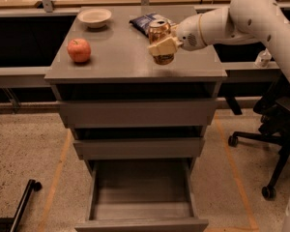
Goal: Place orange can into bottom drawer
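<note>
The orange can (159,34) has a tan-orange label and a silver top. It stands or hangs just above the grey cabinet top (121,57), right of centre. My gripper (163,46) reaches in from the right on the white arm and is shut on the can, its pale fingers (159,47) wrapped across the can's lower half. The bottom drawer (142,197) is pulled out at the foot of the cabinet, a deep grey box with nothing in it, well below and slightly left of the gripper.
A red apple (79,50) sits on the cabinet top at the left. A white bowl (94,17) and a dark blue chip bag (144,22) lie at the back. The two upper drawers (137,112) are slightly ajar. An office chair base (268,144) stands at the right.
</note>
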